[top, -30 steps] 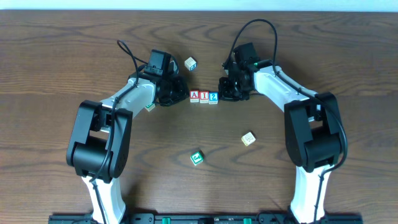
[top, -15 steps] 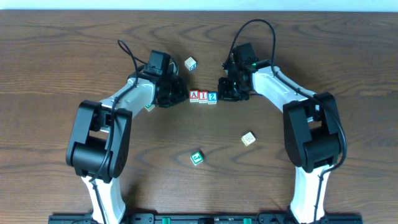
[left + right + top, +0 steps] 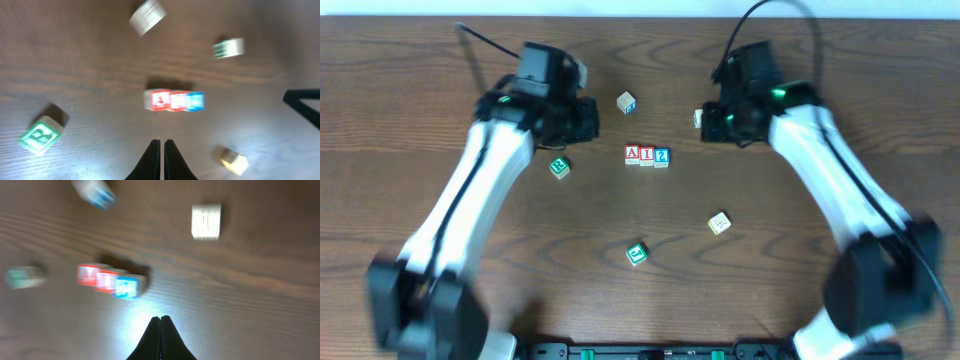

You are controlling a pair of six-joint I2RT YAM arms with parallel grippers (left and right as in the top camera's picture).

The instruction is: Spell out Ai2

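Ai2 row (image 3: 647, 155) is lying spelled out on the table (image 3: 580, 220), with both grippers hanging clear of it.
The left gripper (image 3: 161, 147) is pressing its fingers together on nothing, up and to the left of the row; the right gripper (image 3: 160, 322) is likewise pinching only air, up and to the right of the row. The red A block (image 3: 633, 154), red I block (image 3: 647, 155) and blue 2 block (image 3: 662, 156) are sitting side by side, touching. A blue-marked block (image 3: 627, 102) is lying above the row, a pale block (image 3: 699, 118) up-right, a green block (image 3: 558, 167) left, a cream block (image 3: 719, 222) down-right, and a second green block (image 3: 637, 254) well below.
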